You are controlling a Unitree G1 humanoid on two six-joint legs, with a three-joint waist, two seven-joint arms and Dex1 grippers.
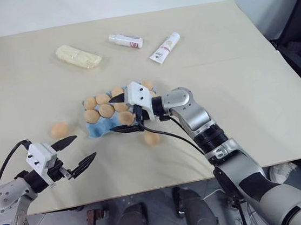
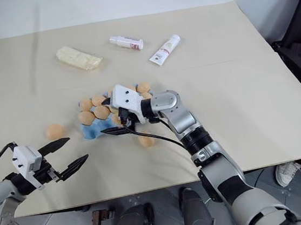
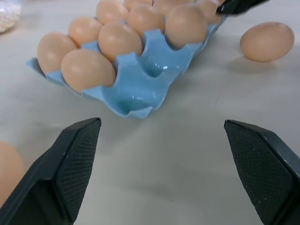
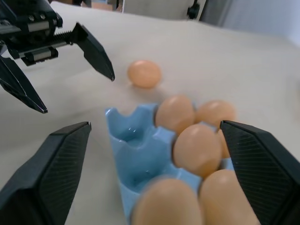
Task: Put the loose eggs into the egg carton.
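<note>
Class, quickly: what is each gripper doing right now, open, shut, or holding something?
Left gripper: open, holding nothing, above the table.
Right gripper: open over the egg carton, holding no egg.

One blue egg carton sits beside two loose eggs. Two white tubes and one pale yellow block lie farther back.

Two arms in silver-grey metal with black joint bands. Behind each gripper, a white boxy housing with small dark screw holes. Left gripper: two black tapered fingers with fine cross-hatched inner pads, saw-toothed edges near the base. Right gripper: the same black pointed fingers. Black cables looping back from each white housing. Blue handwritten marks on the left forearm shell.
</note>
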